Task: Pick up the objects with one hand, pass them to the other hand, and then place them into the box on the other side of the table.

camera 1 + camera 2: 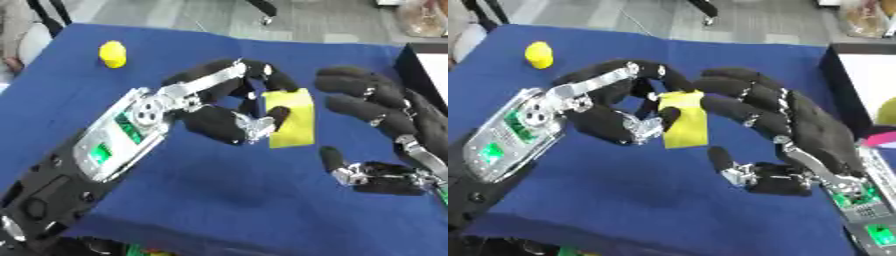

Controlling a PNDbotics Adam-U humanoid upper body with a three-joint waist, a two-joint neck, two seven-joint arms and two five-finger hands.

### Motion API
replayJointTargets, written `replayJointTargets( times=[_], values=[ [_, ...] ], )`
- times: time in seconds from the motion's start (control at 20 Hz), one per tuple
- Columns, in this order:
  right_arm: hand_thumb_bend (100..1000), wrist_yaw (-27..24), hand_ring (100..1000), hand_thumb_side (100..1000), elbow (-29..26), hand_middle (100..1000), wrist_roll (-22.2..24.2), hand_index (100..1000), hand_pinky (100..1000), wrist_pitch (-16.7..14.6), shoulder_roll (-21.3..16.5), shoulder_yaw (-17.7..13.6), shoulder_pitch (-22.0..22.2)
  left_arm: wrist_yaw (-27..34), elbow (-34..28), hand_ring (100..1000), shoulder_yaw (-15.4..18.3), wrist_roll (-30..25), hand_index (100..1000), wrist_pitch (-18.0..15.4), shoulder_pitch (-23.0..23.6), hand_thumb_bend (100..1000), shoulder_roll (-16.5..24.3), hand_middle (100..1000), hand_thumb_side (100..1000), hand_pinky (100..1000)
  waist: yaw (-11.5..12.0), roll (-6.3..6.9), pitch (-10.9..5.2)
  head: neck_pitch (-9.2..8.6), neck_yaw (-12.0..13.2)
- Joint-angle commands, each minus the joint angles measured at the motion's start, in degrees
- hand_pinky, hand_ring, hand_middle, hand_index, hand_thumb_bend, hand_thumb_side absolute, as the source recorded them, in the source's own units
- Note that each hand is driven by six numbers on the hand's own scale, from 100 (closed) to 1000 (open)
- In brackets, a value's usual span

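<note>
Left hand (219, 117) is nearest, mid-table over the blue tablecloth (219, 200), thumb and fingers pinching a flat yellow rectangular block (293, 117) held upright above the cloth. Right hand (798, 125) sits just beside the block, fingers spread and uncurled, gripping nothing. Small yellow rounded object (112, 54) lies far left. Black-walled box (842, 95) at right edge.

Bright even light, soft shadows on the blue tablecloth (227, 200), everything slightly blurred.
</note>
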Motion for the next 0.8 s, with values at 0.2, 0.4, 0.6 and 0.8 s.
replayJointTargets(
  times=[0.2,0.4,0.6,0.8],
  values=[
    [100,-0.6,957,100,-1.2,937,1.1,1000,942,-0.5,-0.6,0.0,-0.7,1.0,-1.9,211,-0.6,-1.0,675,0.9,-1.9,100,-0.4,263,322,591,0.1,-0.11,-0.78,-0.12,-0.1],
    [100,-0.7,957,100,-1.2,935,1.3,1000,942,-0.9,-0.7,0.2,-0.6,1.4,-2.4,214,-1.0,-1.6,678,1.2,-2.4,100,-1.0,266,323,596,0.1,-0.19,-0.78,-0.12,0.0],
    [100,-0.6,957,100,-1.2,933,1.5,1000,941,-0.9,-0.7,0.2,-0.6,2.1,-2.9,216,-1.3,-2.1,679,1.4,-2.8,100,-1.5,267,325,600,0.1,-0.24,-0.76,-0.12,0.0],
    [100,-0.2,955,100,-1.2,930,1.4,1000,941,-0.9,-0.7,0.2,-0.6,3.3,-3.4,217,-1.6,-2.4,680,1.7,-3.0,100,-1.8,269,327,602,0.1,-0.27,-0.76,-0.12,0.0]
  ],
)
